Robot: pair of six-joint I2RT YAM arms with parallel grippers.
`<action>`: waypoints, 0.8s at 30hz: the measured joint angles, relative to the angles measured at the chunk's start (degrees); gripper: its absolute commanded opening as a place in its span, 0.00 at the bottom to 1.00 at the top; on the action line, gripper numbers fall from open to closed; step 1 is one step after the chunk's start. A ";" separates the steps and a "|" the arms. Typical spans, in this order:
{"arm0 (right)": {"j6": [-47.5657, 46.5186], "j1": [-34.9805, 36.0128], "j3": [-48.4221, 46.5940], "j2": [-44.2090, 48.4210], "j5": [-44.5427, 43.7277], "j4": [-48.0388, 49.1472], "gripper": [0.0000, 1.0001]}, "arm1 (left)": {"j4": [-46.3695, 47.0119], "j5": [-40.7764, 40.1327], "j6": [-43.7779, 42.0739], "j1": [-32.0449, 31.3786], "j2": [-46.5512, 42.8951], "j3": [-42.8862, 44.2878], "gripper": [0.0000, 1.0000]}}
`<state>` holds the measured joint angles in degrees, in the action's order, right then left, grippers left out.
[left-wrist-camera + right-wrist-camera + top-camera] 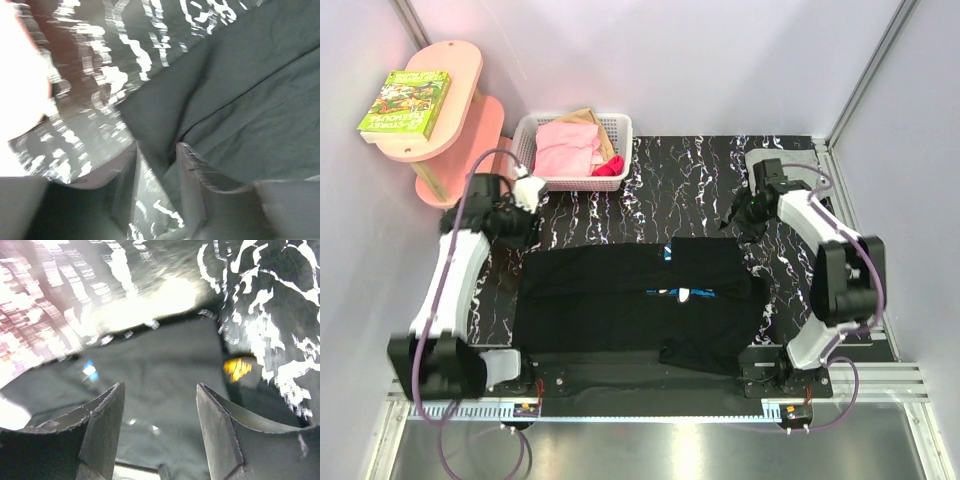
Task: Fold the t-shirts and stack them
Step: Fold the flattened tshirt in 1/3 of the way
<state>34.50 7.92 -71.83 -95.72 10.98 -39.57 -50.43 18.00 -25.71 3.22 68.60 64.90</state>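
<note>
At the upper left of the top view stands a pink shelf unit (460,90) with a green book (405,103) lying on its top board. Just below it, the left gripper (525,232) hangs over the upper left corner of the black t-shirt (600,310). In the left wrist view the left gripper (157,195) has its jaws a modest way apart with nothing between them. A corner of the black cloth (240,110) lies well below its fingertips, on the black, white-veined worktop (100,85).

Right of that arm, at the top centre of the overhead frame, a white basket (620,130) sits at the far edge of the worktop (700,180). It holds crumpled pink cloth (565,150), with some tan and red fabric beside it.

The black t-shirt lies flat across the middle of the worktop. Its right part is folded over itself, and a sliver of blue-and-white print (680,293) shows at the fold.

At the right, the right gripper (742,228) hovers at the shirt's upper right corner. Its wrist camera shows the right gripper (160,430) spread wide and empty, with the black cloth (165,370) beneath. A small yellow-orange patch (237,368) at the cloth's edge is too blurred to identify.
</note>
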 measured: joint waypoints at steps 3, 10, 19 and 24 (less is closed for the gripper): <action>0.07 0.35 0.00 -5.53 -0.04 1.01 0.65 | 1.81 0.09 1.44 -2.10 9.53 -0.28 0.29; -0.59 1.97 0.00 -8.33 -0.90 2.38 0.64 | 5.01 -3.23 2.45 -4.70 22.01 -2.80 0.28; -3.17 2.19 0.20 -8.41 -7.02 2.29 0.72 | 8.02 -5.90 3.15 -4.83 26.14 -2.80 0.27; -3.87 2.19 1.46 -6.47 -11.43 1.95 0.72 | 9.42 -6.27 3.10 -5.27 24.04 -4.87 0.26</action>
<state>30.63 10.11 -70.37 -102.19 -0.45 -37.63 -41.01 11.73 -22.61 -2.04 92.64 60.03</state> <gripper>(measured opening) 0.725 0.266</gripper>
